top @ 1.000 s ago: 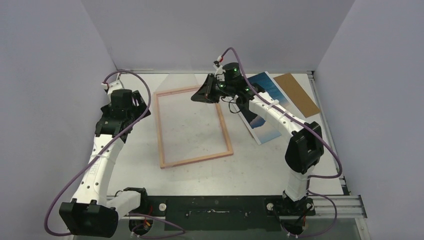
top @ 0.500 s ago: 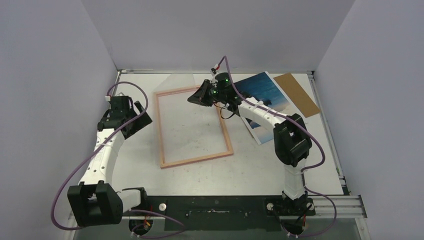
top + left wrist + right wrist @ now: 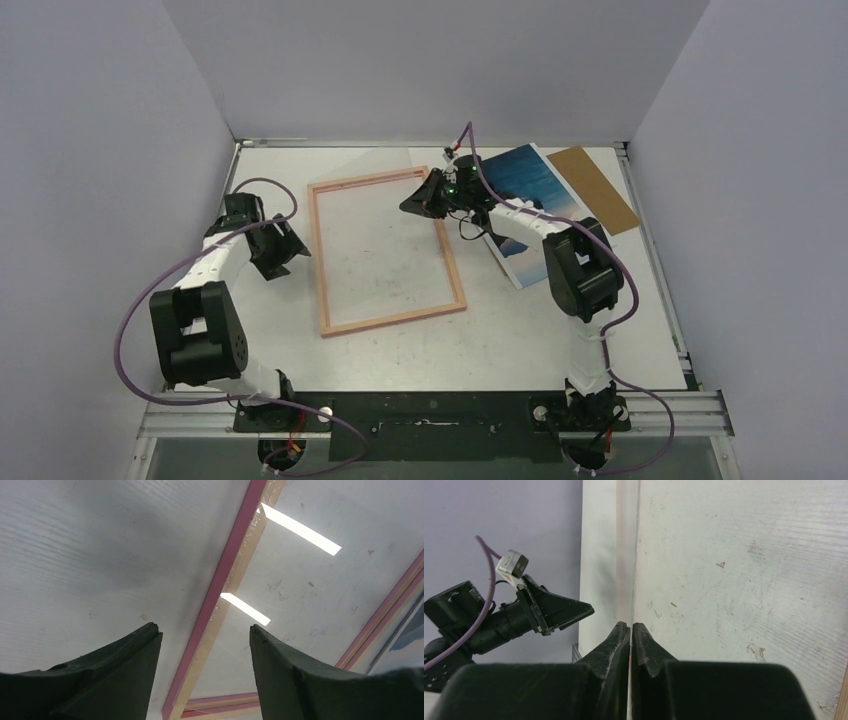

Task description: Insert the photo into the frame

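The frame [image 3: 318, 262] lies flat in the middle of the table, pale wood side up. The photo [image 3: 535, 180] lies face up to its right, partly under the right arm. My right gripper [image 3: 412, 203] is over the frame's far right corner. In its wrist view the right gripper [image 3: 631, 626] is shut on the clear sheet [image 3: 626, 555], seen edge-on. The sheet shows faintly over the frame's far end [image 3: 385, 168]. My left gripper [image 3: 288, 254] is open and empty beside the frame's left rail. In its wrist view that rail [image 3: 225, 580] lies beyond the left gripper's [image 3: 205, 630] fingers.
A plain brown backing board [image 3: 592, 188] lies at the far right, next to the photo. Purple-grey walls close the table at the back and both sides. The left arm's cable [image 3: 150, 300] loops along the left side.
My left gripper has swung down and right to the frame's left rail, its arm folding back. My right gripper has shifted slightly right and much lower, still holding the clear sheet.
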`<action>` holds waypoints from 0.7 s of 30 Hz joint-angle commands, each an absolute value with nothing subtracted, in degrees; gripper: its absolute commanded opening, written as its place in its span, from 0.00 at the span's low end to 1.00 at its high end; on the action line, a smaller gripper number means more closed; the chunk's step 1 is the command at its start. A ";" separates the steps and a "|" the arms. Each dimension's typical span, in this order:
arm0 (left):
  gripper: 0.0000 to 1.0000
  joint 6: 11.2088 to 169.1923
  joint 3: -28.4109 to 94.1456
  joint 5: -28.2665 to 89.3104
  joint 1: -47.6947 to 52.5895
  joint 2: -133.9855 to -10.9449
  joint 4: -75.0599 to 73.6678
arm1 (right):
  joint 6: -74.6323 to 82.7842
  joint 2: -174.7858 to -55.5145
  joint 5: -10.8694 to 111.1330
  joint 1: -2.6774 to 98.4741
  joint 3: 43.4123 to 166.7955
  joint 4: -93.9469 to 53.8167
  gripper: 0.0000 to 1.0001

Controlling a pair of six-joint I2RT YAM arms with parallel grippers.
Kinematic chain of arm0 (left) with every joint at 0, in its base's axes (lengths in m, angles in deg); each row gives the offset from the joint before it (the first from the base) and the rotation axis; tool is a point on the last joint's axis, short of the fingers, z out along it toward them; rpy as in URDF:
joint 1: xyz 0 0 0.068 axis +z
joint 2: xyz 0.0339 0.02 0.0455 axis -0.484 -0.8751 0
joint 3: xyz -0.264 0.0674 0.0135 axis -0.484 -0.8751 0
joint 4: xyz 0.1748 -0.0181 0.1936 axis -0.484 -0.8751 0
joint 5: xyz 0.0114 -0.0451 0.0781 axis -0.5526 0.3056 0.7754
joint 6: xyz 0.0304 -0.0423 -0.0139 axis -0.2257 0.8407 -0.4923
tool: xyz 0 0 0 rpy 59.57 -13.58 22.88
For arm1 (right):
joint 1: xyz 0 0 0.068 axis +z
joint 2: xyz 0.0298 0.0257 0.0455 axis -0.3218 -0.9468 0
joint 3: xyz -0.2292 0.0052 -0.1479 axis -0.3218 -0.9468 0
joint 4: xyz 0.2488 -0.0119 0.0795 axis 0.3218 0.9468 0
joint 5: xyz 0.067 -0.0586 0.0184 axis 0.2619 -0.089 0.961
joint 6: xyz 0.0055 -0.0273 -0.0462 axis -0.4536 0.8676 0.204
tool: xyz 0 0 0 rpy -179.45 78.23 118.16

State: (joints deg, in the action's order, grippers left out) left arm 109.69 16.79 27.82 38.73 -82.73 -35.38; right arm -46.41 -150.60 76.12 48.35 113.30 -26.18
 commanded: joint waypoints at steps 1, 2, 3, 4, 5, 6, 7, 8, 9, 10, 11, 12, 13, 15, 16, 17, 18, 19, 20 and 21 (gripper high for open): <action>0.63 108.68 20.01 24.04 39.44 -86.73 -29.88 | -44.95 -150.69 79.87 46.21 111.35 -34.50 0.00; 0.61 108.46 20.13 22.83 39.60 -87.56 -28.98 | -45.30 -151.27 81.33 45.98 111.23 -36.20 0.00; 0.60 108.09 20.37 21.40 39.66 -88.64 -28.36 | -45.09 -152.07 83.49 45.87 111.58 -37.00 0.00; 0.57 107.50 20.94 20.08 39.70 -89.90 -27.81 | -44.75 -152.95 84.54 45.76 112.00 -37.16 0.00; 0.54 106.92 21.65 19.69 39.67 -91.16 -27.89 | -44.58 -153.69 85.07 45.63 112.16 -37.22 0.00; 0.53 106.47 22.29 19.65 39.74 -92.42 -28.11 | -44.91 -154.23 85.47 45.38 112.00 -38.27 0.00; 0.52 106.02 22.90 19.77 39.80 -93.50 -28.11 | -45.62 -154.66 85.77 45.01 111.72 -39.08 0.00; 0.51 105.69 23.66 20.01 39.88 -94.69 -28.18 | -45.80 -155.00 85.92 44.66 111.38 -39.45 0.00; 0.50 105.47 24.18 20.13 39.97 -95.72 -28.27 | -45.69 -155.21 86.11 44.39 111.09 -39.54 0.00; 0.48 105.28 24.75 20.12 40.17 -96.70 -28.37 | -45.28 -155.41 86.21 44.07 110.76 -39.32 0.00; 0.47 105.06 25.22 20.15 40.23 -97.55 -28.23 | -44.75 -155.56 86.25 43.61 110.50 -38.73 0.00; 0.47 104.85 25.63 20.03 40.23 -98.29 -27.96 | -44.33 -155.88 86.30 43.23 110.46 -38.16 0.00; 0.46 104.45 25.93 19.82 40.28 -98.93 -27.68 | -44.23 -156.13 86.44 42.85 110.28 -38.18 0.00; 0.46 104.13 26.62 19.46 40.28 -100.08 -27.24 | -43.84 -156.82 86.88 42.56 110.34 -38.17 0.00; 0.46 104.03 27.00 19.13 40.28 -100.66 -27.11 | -42.88 -157.30 87.16 42.56 111.13 -37.00 0.00; 0.45 103.98 27.24 18.92 40.28 -101.20 -27.06 | -41.60 -157.85 87.42 42.58 111.82 -35.07 0.00; 0.45 103.97 27.67 18.59 40.28 -101.80 -27.06 | -40.65 -158.23 87.59 42.51 112.13 -33.90 0.00; 0.45 103.95 27.93 18.12 40.28 -102.27 -26.98 | -40.32 -158.40 87.59 42.32 111.92 -33.81 0.00; 0.44 104.06 28.06 17.56 40.28 -102.78 -26.64 | -40.31 -158.50 87.50 42.18 111.65 -33.98 0.00; 0.43 104.26 28.05 17.10 40.28 -103.13 -26.29 | -40.43 -158.56 87.49 42.09 111.29 -34.18 0.00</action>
